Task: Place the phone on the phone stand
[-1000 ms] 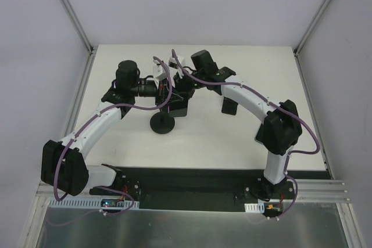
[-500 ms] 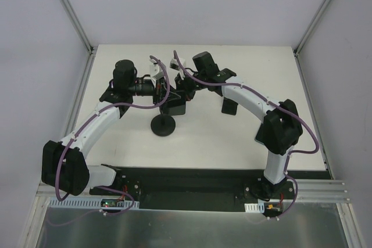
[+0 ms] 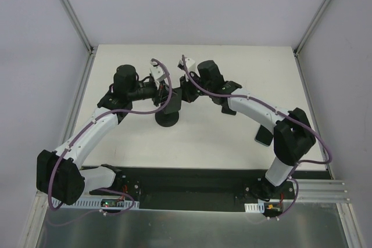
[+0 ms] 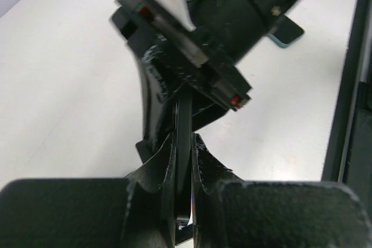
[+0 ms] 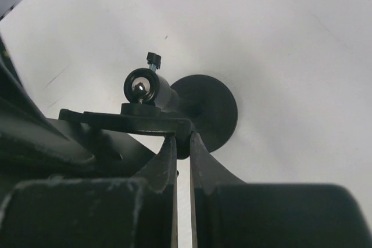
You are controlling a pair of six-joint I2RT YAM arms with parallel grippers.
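Note:
The phone [image 3: 172, 103] is a thin black slab held over the phone stand, whose round disc base [image 3: 167, 120] is held above the white table. My left gripper [image 3: 164, 98] is shut on the phone, which shows edge-on between its fingers in the left wrist view [image 4: 185, 114]. My right gripper [image 3: 181, 92] comes in from the right. In the right wrist view it [image 5: 182, 135] is shut on the end of the stand's flat holder plate [image 5: 128, 121], below the ball joint [image 5: 139, 85], with the disc base [image 5: 212, 108] behind.
A dark flat object with a teal edge [image 4: 286, 30] lies on the table to the right, mostly in view beside my right forearm [image 3: 226, 108]. A black strip [image 3: 192, 178] runs along the table's near edge. Grey walls and metal posts surround the table.
Both grippers have moved slightly apart over the stand. The phone has moved slightly left and back, above the disc base. The right elbow has swung toward the near right.

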